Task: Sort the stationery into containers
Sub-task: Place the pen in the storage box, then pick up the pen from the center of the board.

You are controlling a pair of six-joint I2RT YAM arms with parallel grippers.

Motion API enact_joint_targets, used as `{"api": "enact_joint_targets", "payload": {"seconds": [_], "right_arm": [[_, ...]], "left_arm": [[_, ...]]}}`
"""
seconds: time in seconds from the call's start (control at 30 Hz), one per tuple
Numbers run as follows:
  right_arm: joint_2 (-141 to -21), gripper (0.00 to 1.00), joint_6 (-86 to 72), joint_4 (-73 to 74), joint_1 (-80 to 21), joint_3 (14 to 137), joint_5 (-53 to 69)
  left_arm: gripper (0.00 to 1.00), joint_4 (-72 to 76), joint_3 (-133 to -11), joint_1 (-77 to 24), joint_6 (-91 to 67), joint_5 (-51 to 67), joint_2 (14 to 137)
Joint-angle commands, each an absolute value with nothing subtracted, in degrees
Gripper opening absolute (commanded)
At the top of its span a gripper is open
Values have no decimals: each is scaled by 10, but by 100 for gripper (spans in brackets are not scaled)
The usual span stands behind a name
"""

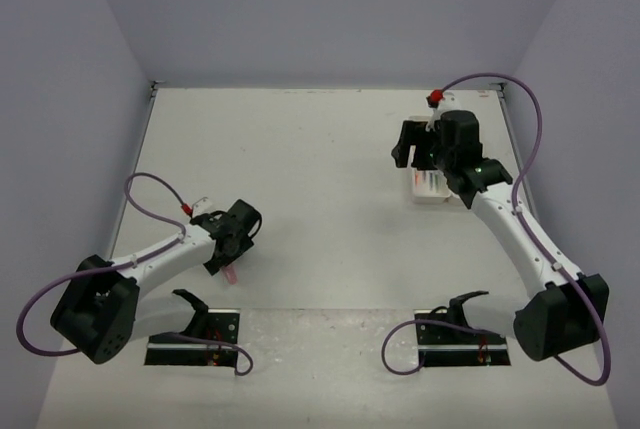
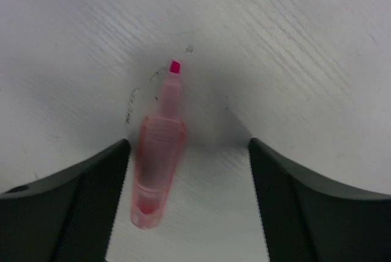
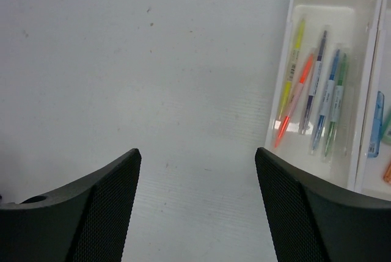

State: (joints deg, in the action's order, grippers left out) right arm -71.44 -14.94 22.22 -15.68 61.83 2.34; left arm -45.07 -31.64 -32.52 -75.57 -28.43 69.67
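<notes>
A pink marker [image 2: 160, 152] lies on the table, uncapped tip pointing away, between the fingers of my open left gripper [image 2: 189, 146], close to the left finger [image 2: 91, 195]. In the top view the marker [image 1: 231, 274] shows just below the left gripper [image 1: 232, 239]. My right gripper [image 3: 197, 152] is open and empty over bare table, just left of a white tray [image 3: 280, 91]. That tray holds yellow [image 3: 292, 69], orange [image 3: 294, 103], purple, blue and green pens. A second tray [image 3: 374, 79] at the right edge holds stubby markers [image 3: 377, 121]. The right arm partly hides the trays [image 1: 428, 187].
Grey walls close in the table on the left, back and right. Two black base plates [image 1: 192, 337] [image 1: 462, 341] with cables sit at the near edge. Purple cables loop off both arms.
</notes>
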Motion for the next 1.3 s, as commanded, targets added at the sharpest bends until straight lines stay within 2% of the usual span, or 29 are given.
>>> {"api": "enact_joint_targets", "payload": {"seconds": [0.0,0.07,0.1,0.13,0.2,0.37,0.43,0.5,0.7,0.97,1.27], "right_arm": [[-652,78,-142,194,-155,612,27],[-637,79,-142,194,-155,610,29],[-633,79,-143,193,-155,610,31],[-628,79,-144,192,-155,608,35],[-619,79,-148,184,-155,601,55],[-599,79,-160,181,-155,586,93],[-592,80,-163,179,-155,581,101],[-584,81,-168,178,-155,576,119],[-593,80,-218,106,-165,516,272],[-694,77,-279,-33,-302,461,331],[-751,78,-358,-222,-372,411,387]], "left_arm": [[73,-359,-265,-311,-755,-307,699],[71,-350,-264,-306,-754,-309,699],[63,-345,-264,-305,-747,-306,702],[44,-340,-266,-304,-742,-301,706],[33,-316,-270,-304,-726,-290,726],[27,-296,-295,-304,-704,-269,771],[8,-278,-292,-304,-694,-254,771],[0,-268,-289,-304,-688,-248,769],[0,-249,-301,-307,-642,-239,731],[0,-212,-329,-330,-564,-225,634],[0,-168,-392,-374,-479,-181,583]]}}
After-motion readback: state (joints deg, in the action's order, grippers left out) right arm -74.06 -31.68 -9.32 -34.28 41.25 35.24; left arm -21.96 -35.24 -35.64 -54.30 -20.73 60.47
